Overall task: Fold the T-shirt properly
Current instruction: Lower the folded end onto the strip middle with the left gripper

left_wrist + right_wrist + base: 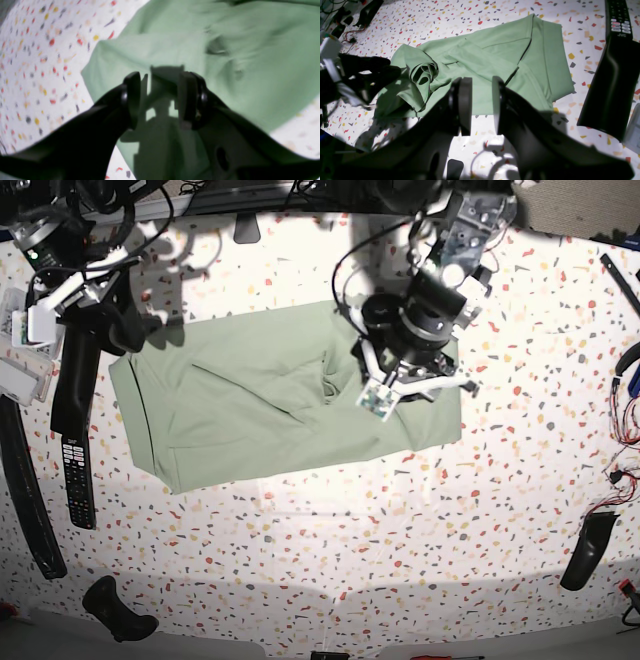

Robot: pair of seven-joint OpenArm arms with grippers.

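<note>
The pale green T-shirt [250,405] lies spread as a rough rectangle on the speckled table, with a rumpled ridge near its middle. In the right wrist view the T-shirt [495,57] shows a folded-over band at one end and a bunched loop of cloth at the other. My left arm [415,330] hangs over the shirt's right part. My left gripper [160,100] stands open well above the T-shirt [250,50], nothing between its fingers. My right gripper [482,105] is held well above the table near the shirt's edge, its fingers a little apart and empty.
A black remote control [78,480] and a long black bar [75,380] lie left of the shirt; both show as the remote [618,20] and bar [610,87] in the right wrist view. Other black objects [118,610] [585,550] sit near the front corners. Cables [625,470] trail at the right edge.
</note>
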